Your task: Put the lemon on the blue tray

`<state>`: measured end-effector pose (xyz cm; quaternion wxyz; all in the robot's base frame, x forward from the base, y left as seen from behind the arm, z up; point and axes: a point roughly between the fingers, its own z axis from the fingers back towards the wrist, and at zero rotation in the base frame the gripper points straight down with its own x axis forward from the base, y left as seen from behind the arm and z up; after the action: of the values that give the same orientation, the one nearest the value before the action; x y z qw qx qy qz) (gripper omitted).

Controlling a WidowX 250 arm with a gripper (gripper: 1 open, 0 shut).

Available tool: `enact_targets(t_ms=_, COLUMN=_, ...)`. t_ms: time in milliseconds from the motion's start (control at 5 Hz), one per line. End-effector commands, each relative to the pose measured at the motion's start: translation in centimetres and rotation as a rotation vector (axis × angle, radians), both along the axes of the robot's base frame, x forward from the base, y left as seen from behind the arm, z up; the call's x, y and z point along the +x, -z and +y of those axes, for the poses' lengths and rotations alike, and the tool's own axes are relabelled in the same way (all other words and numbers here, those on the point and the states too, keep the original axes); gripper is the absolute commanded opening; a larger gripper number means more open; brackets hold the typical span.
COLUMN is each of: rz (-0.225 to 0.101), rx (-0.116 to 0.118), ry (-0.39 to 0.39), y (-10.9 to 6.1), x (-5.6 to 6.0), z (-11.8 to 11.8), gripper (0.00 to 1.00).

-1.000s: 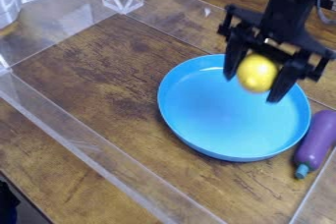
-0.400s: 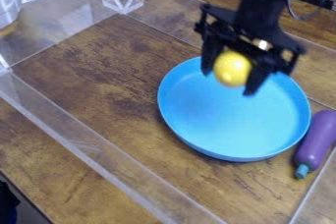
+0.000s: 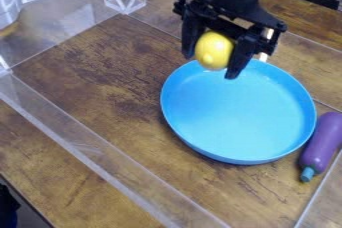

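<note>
Wooden table (image 3: pixel 94 82), and the fingers (image 3: pixel 218 55) are gripping the lemon (image 3: pixel 214 49) above the blue tray's (image 3: pixel 238 112) far rim.

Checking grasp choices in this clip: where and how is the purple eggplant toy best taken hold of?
Probably across the fat middle of the purple eggplant toy, coming straight down from above. It lies flat on the wooden table beside the blue tray, narrowing to a tip at its near end, so the belly is the widest hold. Fingers would best straddle it crosswise; the tray rim on one side sits close.
</note>
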<state>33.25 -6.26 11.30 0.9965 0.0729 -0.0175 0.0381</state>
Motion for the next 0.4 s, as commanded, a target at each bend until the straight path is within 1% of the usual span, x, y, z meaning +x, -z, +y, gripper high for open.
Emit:
enact_targets(t_ms=0, rz=-0.045, rx=-0.014, ry=-0.002, y=-0.75, x=-0.18, z=-0.91, gripper=0.00)
enact_targets(t_ms=200, rz=-0.035, rx=-0.013, ry=-0.009, y=0.17, x=-0.66, z=-1.22, gripper=0.00)
